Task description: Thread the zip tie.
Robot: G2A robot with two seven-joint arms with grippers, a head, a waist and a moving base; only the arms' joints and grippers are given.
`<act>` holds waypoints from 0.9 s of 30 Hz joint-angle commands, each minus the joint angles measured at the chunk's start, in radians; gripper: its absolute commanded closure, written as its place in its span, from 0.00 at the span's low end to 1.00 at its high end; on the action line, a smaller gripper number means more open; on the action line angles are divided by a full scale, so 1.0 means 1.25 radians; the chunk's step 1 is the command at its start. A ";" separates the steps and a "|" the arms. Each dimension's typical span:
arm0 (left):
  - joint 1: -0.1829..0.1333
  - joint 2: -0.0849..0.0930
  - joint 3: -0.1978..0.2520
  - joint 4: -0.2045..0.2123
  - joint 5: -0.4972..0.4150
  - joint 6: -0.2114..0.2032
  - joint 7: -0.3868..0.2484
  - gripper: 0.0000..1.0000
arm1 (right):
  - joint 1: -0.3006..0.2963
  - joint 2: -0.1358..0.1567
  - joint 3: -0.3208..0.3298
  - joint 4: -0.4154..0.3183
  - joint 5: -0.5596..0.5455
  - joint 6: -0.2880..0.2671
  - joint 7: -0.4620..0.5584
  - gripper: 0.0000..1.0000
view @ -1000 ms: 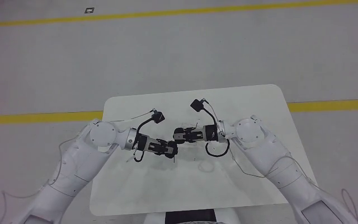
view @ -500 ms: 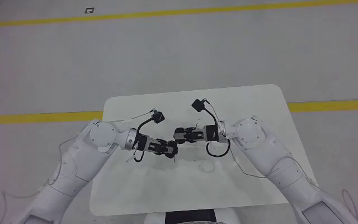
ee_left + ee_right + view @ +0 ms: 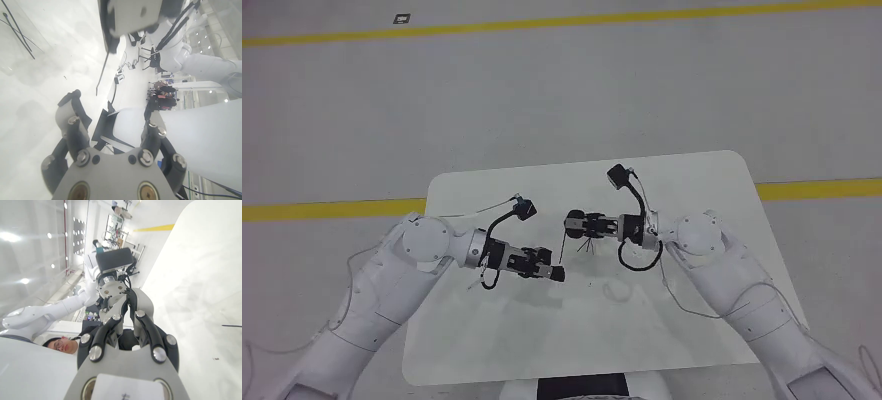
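Right tool (image 3: 569,221) pinched shut on zip tie (image 3: 102,73), dangling upper centre over surface (image 3: 572,340). Left tool (image 3: 111,108) spread wide, empty, just below. Risk: thin strap swings or slips, left tool misses

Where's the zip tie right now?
In the left wrist view the zip tie hangs from the right gripper, clamped at one end, over the middle of the table, apart from the open left gripper.

zip tie (image 3: 102,73): black | table (image 3: 692,190): white | floor stripe (image 3: 322,210): yellow
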 commanded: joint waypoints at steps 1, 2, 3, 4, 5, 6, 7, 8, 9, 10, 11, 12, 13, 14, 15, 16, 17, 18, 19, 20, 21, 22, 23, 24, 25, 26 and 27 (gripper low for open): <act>0.000 0.000 0.000 0.000 0.000 0.000 0.000 0.00 | -0.017 0.002 0.023 0.004 0.019 0.007 -0.047 1.00; 0.000 0.000 0.000 0.000 0.000 0.000 0.000 0.00 | -0.027 0.003 0.036 0.003 0.025 0.011 -0.078 1.00; 0.000 0.000 0.000 0.000 0.000 0.000 0.000 0.00 | -0.035 0.004 0.044 -0.001 0.025 0.013 -0.097 1.00; 0.000 0.000 0.000 0.000 0.000 0.000 0.000 0.00 | -0.039 0.004 0.047 -0.008 0.023 0.011 -0.102 1.00; 0.000 0.000 0.000 0.000 0.000 0.000 0.000 0.00 | -0.039 0.005 0.049 -0.010 0.019 0.009 -0.104 1.00; 0.000 0.000 0.000 0.000 0.000 0.000 0.000 0.00 | -0.039 0.005 0.049 -0.010 0.019 0.009 -0.104 1.00; 0.000 0.000 0.000 0.000 0.000 0.000 0.000 0.00 | -0.039 0.005 0.049 -0.010 0.019 0.009 -0.104 1.00; 0.000 0.000 0.000 0.000 0.000 0.000 0.000 0.00 | -0.039 0.005 0.049 -0.010 0.019 0.009 -0.104 1.00; 0.000 0.000 0.000 0.000 0.000 0.000 0.000 0.00 | -0.039 0.005 0.049 -0.010 0.019 0.009 -0.104 1.00; 0.000 0.000 0.000 0.000 0.000 0.000 0.000 0.00 | -0.039 0.005 0.049 -0.010 0.019 0.009 -0.104 1.00; 0.000 0.000 0.000 0.000 0.000 0.000 0.000 0.00 | -0.039 0.005 0.049 -0.010 0.019 0.009 -0.104 1.00; 0.000 0.000 0.000 0.000 0.000 0.000 0.000 0.00 | -0.039 0.005 0.049 -0.010 0.019 0.009 -0.104 1.00; 0.000 0.000 0.000 0.000 0.000 0.000 0.000 0.00 | -0.039 0.005 0.049 -0.010 0.019 0.009 -0.104 1.00; 0.000 0.000 0.000 0.000 0.000 0.000 0.000 0.00 | -0.041 0.005 0.049 -0.011 0.020 0.010 -0.108 1.00; 0.002 0.000 0.000 0.000 -0.002 0.001 0.006 0.00 | -0.048 0.003 0.049 -0.014 0.030 0.012 -0.126 1.00; 0.007 -0.001 0.005 -0.003 -0.003 0.000 0.024 0.00 | -0.055 0.002 0.052 -0.017 0.042 0.012 -0.147 1.00; 0.008 -0.001 0.005 -0.006 0.003 0.000 0.034 0.00 | -0.062 0.001 0.055 -0.016 0.052 0.009 -0.165 1.00; 0.013 -0.001 -0.001 -0.012 -0.001 0.000 0.058 0.00 | -0.070 0.001 0.059 -0.014 0.063 0.005 -0.182 1.00; 0.020 -0.001 -0.007 -0.018 -0.008 0.000 0.079 0.00 | -0.077 0.000 0.062 -0.013 0.072 -0.001 -0.198 1.00; 0.031 0.000 -0.019 -0.025 -0.016 0.000 0.107 0.00 | -0.088 -0.002 0.066 -0.011 0.091 -0.007 -0.221 1.00; 0.042 0.000 -0.031 -0.032 -0.017 0.000 0.135 0.00 | -0.096 -0.002 0.070 -0.009 0.102 -0.012 -0.239 1.00; 0.056 0.001 -0.042 -0.038 -0.021 0.000 0.160 0.00 | -0.103 -0.003 0.073 -0.009 0.109 -0.017 -0.257 1.00; 0.072 0.001 -0.057 -0.049 -0.027 0.000 0.185 0.00 | -0.113 -0.005 0.074 -0.010 0.119 -0.021 -0.274 1.00; 0.086 0.000 -0.070 -0.054 -0.035 0.000 0.206 0.00 | -0.119 -0.006 0.076 -0.011 0.131 -0.024 -0.288 1.00; 0.099 0.000 -0.081 -0.056 -0.038 0.000 0.222 0.00 | -0.124 -0.007 0.077 -0.011 0.135 -0.027 -0.301 1.00; 0.110 -0.001 -0.089 -0.062 -0.038 0.000 0.236 0.00 | -0.128 -0.008 0.077 -0.012 0.135 -0.028 -0.310 1.00; 0.124 -0.004 -0.098 -0.066 -0.042 0.000 0.253 0.00 | -0.134 -0.010 0.077 -0.015 0.147 -0.030 -0.325 1.00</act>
